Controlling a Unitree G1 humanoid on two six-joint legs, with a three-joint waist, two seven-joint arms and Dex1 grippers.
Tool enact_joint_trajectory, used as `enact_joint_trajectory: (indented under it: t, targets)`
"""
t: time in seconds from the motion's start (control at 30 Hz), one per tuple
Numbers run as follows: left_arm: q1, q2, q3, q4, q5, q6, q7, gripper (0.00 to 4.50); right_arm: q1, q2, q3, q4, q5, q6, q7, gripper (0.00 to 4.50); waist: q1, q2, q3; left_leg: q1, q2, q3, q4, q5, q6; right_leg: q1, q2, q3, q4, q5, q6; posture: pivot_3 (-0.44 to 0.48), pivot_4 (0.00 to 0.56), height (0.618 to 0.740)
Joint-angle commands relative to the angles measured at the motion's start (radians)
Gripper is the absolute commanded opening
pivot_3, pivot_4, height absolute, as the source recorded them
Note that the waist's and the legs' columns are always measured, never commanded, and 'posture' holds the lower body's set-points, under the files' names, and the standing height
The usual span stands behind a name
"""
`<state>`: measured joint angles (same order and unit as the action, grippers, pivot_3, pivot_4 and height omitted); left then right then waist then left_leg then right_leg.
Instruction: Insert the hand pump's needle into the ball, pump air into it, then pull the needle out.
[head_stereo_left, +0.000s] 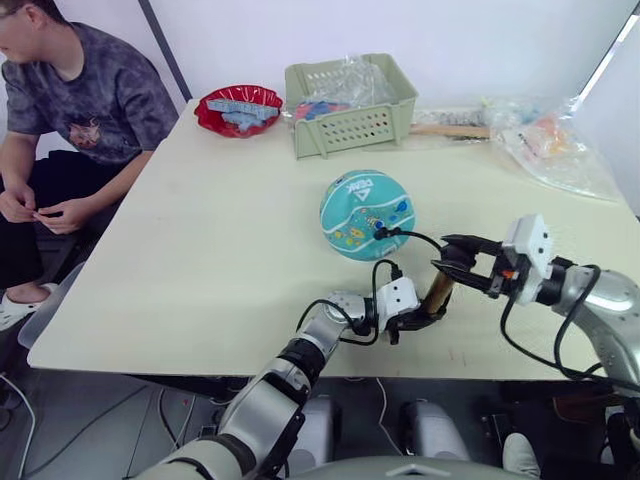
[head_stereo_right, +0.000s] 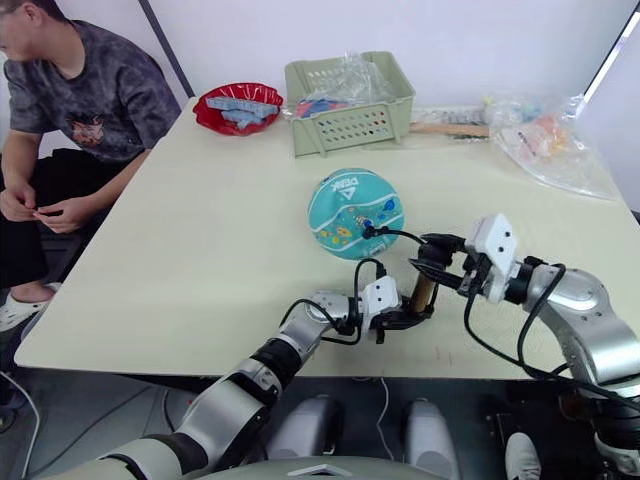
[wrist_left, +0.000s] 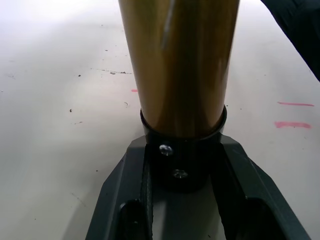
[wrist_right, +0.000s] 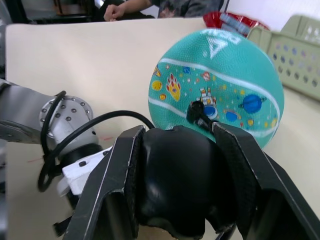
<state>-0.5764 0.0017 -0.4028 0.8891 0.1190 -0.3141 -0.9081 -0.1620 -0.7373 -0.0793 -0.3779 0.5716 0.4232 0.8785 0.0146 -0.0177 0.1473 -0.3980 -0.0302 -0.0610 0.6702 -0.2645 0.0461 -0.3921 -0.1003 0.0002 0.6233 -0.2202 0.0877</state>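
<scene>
My left end effector (head_stereo_left: 428, 318) pinches the hand pump (head_stereo_left: 438, 293) at its base cap; right end effector (head_stereo_left: 455, 262) is clamped on the black T-handle. Needle (wrist_right: 196, 111) is seated in the ball (head_stereo_left: 366, 214), mid-tabletop (head_stereo_left: 200, 250). Insertion looks done; pumping & pull-out remain, I'd judge.

arms: silver-grey metal shells, black joint bands
wrists: white box modules, black cables looped alongside
left gripper (head_stereo_left: 425, 318): two black fingers, small silver screws on the pump's base cap between them
right gripper (head_stereo_left: 452, 256): two black fingers, angular, padded inside
</scene>
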Motion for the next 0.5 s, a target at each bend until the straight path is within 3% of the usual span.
enact_joint_trajectory:
  t: [0.03, 0.27, 0.5]
  targets:
    - [0.029, 0.017, -0.027, 0.054, 0.044, 0.024, 0.001, 1.16, -0.072, -0.049, -0.126, -0.030, 0.124, 0.058, 0.027, 1.73, 0.000, 0.002, 0.001, -0.001, 0.000, 0.000, 0.000, 0.000, 0.000, -0.001, 0.000, 0.000, 0.000, 0.000, 0.000, 0.000, 0.150, 0.740]
    - [0.033, 0.019, -0.026, 0.051, 0.041, 0.023, -0.006, 1.16, -0.243, -0.202, -0.304, 0.036, 0.306, 0.221, 0.056, 1.73, 0.001, 0.004, 0.006, -0.003, -0.001, 0.001, 0.000, 0.000, 0.000, -0.002, -0.002, 0.000, 0.000, 0.000, 0.000, 0.000, 0.150, 0.740]
    - [0.031, 0.022, -0.026, 0.051, 0.042, 0.023, -0.006, 1.16, -0.400, -0.297, -0.373, 0.102, 0.441, 0.347, 0.035, 1.73, 0.001, 0.005, 0.007, -0.004, -0.001, 0.000, 0.000, 0.000, 0.000, -0.003, -0.002, -0.001, 0.000, 0.000, 0.000, 0.000, 0.150, 0.740]
